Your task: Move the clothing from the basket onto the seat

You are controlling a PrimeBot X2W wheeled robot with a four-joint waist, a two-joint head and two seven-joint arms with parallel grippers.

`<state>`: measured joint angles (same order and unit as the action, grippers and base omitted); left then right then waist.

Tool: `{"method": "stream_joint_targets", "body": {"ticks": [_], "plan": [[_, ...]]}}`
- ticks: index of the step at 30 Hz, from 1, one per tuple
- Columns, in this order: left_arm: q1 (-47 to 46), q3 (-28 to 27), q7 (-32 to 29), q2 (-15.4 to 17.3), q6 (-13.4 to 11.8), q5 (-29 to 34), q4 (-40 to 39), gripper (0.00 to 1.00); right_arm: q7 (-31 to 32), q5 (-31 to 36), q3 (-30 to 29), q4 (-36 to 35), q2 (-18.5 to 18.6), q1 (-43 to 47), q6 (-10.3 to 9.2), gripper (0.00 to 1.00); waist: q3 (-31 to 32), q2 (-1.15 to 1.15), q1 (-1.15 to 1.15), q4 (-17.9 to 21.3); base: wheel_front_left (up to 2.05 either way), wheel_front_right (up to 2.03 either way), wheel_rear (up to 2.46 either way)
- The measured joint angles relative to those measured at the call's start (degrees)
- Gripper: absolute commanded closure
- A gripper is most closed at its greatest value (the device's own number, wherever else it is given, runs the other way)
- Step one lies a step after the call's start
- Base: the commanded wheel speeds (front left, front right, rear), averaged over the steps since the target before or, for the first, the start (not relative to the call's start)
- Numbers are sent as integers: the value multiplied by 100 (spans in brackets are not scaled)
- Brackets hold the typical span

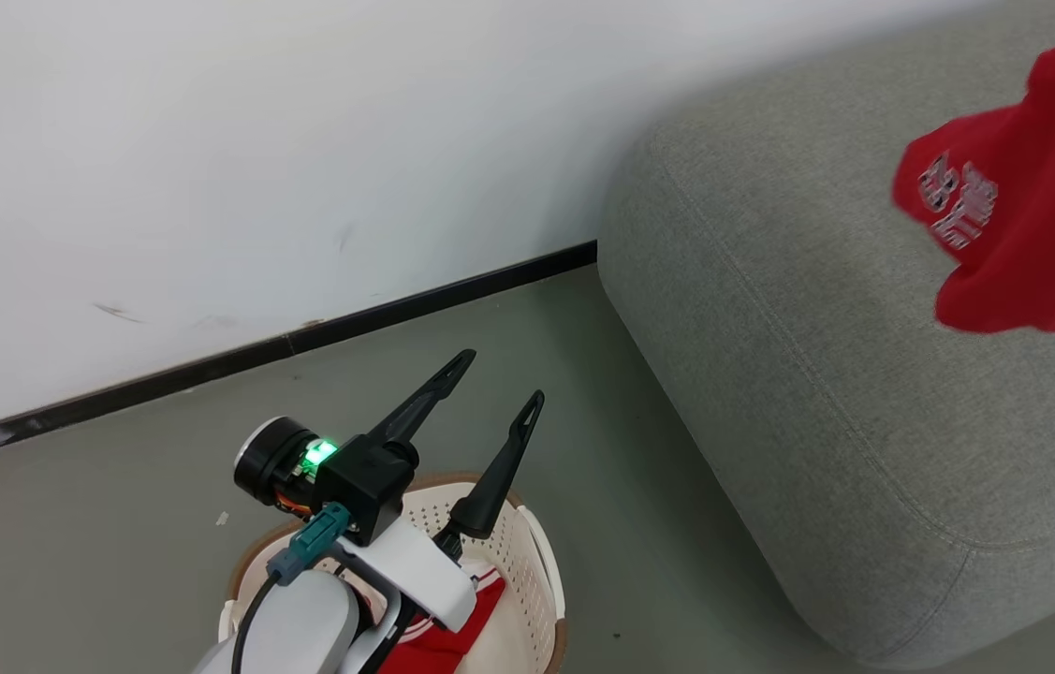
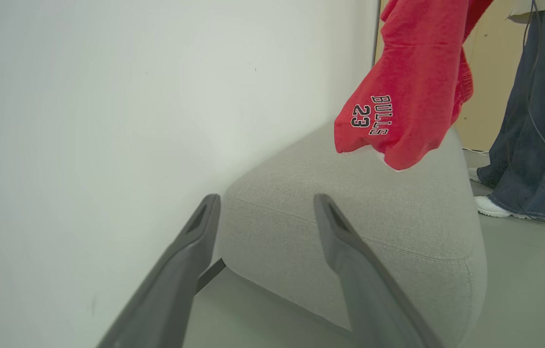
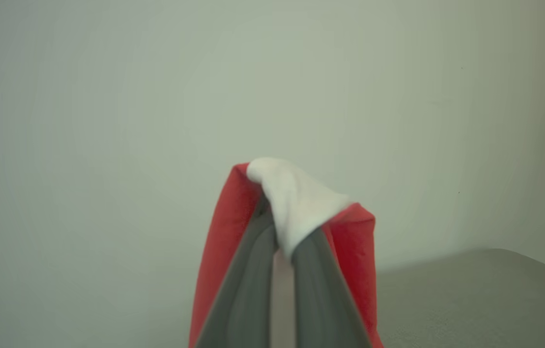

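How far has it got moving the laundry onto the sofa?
One red garment is out of the basket, pinched in the shut right gripper and hanging over the seat, not yet laid down. More red cloth lies in the basket under the open left gripper.

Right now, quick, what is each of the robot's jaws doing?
Left gripper: jaws open, holding nothing.
Right gripper: jaws shut on the red garment.
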<state>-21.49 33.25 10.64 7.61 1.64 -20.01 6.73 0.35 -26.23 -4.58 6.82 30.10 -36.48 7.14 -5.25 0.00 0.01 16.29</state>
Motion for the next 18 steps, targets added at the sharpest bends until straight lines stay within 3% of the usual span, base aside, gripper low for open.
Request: {"method": "stream_joint_targets", "body": {"ticks": [18], "plan": [[-118, 122, -335, 132, -100, 305, -955, 0, 68, 119, -958, 1614, 548, -1237, 0, 100, -770, 0, 0, -396, 0, 0, 0]]}}
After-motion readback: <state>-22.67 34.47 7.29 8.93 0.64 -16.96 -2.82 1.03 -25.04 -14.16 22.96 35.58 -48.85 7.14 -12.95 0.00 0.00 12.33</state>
